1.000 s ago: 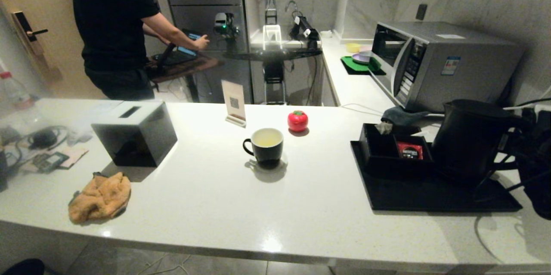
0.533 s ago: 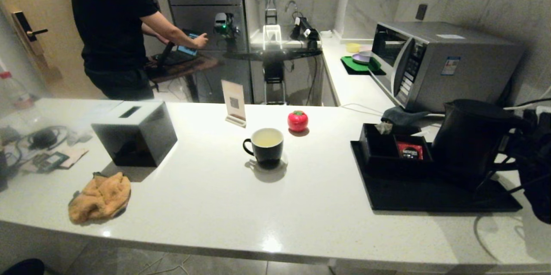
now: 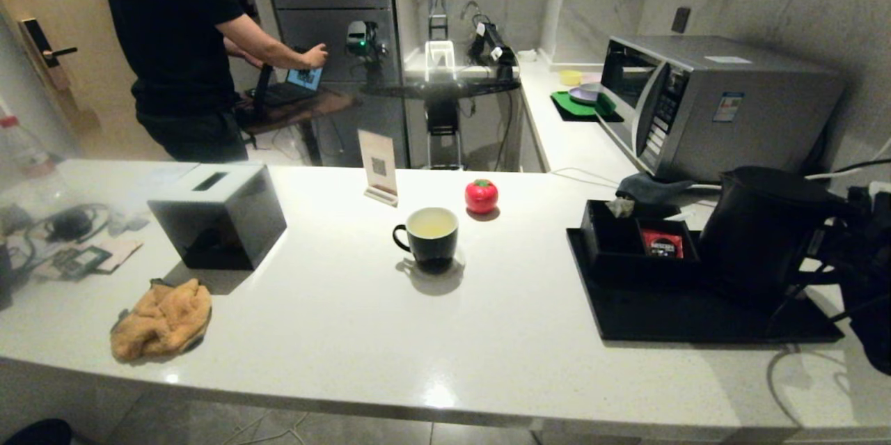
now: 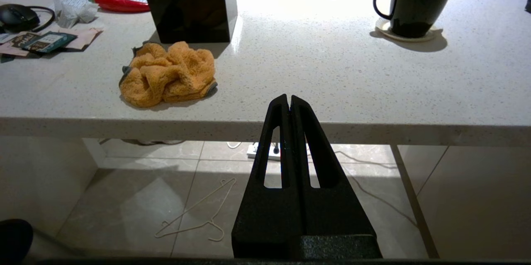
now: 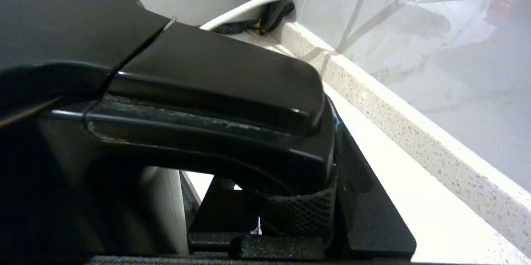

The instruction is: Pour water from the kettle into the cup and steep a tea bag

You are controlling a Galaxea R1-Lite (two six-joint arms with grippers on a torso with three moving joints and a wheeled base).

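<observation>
Black kettle (image 3: 759,229) is seen on the tray (image 3: 668,316), right end effector (image 3: 832,250) at its handle; cup (image 3: 430,232) holds water (image 3: 431,223) mid-table. Left end effector (image 4: 289,101) hangs closed below the table edge. Kettle handle (image 5: 215,91) is clamped; it should be set flat before release.

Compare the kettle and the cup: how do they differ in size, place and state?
The kettle is far larger than the cup. The kettle stands on the black tray, its handle gripped by the right gripper; the cup stands free mid-counter on a coaster. The kettle is lidded; the cup is open, showing pale liquid. Both are black with loop handles.
</observation>
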